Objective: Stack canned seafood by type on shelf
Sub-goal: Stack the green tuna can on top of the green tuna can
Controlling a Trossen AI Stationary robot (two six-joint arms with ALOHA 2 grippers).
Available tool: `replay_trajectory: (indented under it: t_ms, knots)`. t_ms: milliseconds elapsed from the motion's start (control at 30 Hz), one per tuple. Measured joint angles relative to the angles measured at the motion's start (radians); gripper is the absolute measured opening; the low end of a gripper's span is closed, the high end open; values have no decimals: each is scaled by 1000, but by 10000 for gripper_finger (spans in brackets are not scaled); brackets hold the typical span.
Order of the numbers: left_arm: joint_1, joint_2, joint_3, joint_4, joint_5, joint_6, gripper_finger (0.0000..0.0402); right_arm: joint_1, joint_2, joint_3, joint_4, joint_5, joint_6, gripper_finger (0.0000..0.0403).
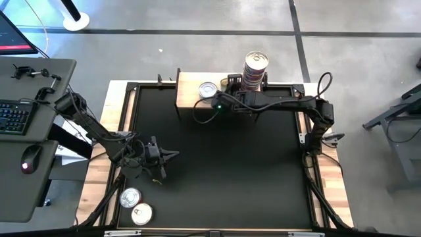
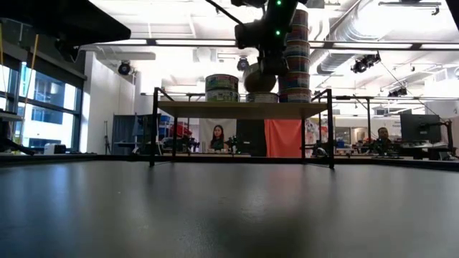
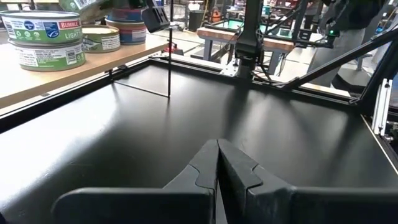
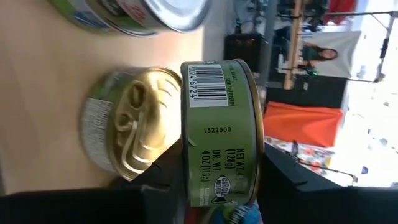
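The shelf [image 1: 187, 85] stands at the table's far edge. On it are a tall stack of tins [image 1: 256, 69], a short silver-topped stack [image 1: 208, 90] and a single gold-topped tin [image 4: 130, 121] resting on its base. My right gripper [image 4: 221, 180] reaches sloping down from the table's front over the shelf, shut on a green-labelled tin [image 4: 221, 143] just above the gold-topped one. My left gripper [image 3: 217, 168] is shut and holds nothing, low over the black tabletop at its left side [image 1: 172, 155]. Two more tins [image 1: 130, 197] [image 1: 142, 212] lie at the near left corner. My right gripper pinches the green-labelled tin between its two fingers [image 4: 163, 177], one on each flat face, the printed side wall [image 4: 217, 155] facing the wrist camera. The fingers come sloping down from the table's front. The tin is tilted, lifted clear, above the gold-topped tin.
The shelf's thin dark legs [image 2: 153, 129] stand on the black tabletop [image 1: 230, 171]. A desk with keyboard [image 1: 13, 115] and mouse lies beyond the table's left edge. In the low view, people [image 2: 217, 136] sit in the room behind.
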Motion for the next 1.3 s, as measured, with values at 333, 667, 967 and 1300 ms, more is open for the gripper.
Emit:
replay_trajectory:
  t_ms: [333,667,967,1300]
  knots:
    - [0,0,0,0,-2,-9,0,-11,0,0,-2,-46,-7,117]
    - [0,0,0,-1,-1,-9,0,-21,-1,0,-9,-79,28,220]
    - [0,0,0,-63,0,-79,0,-5,-1,0,-22,-96,128,225]
    - [0,0,0,-97,0,-89,0,-5,-2,29,-136,-142,225,226]
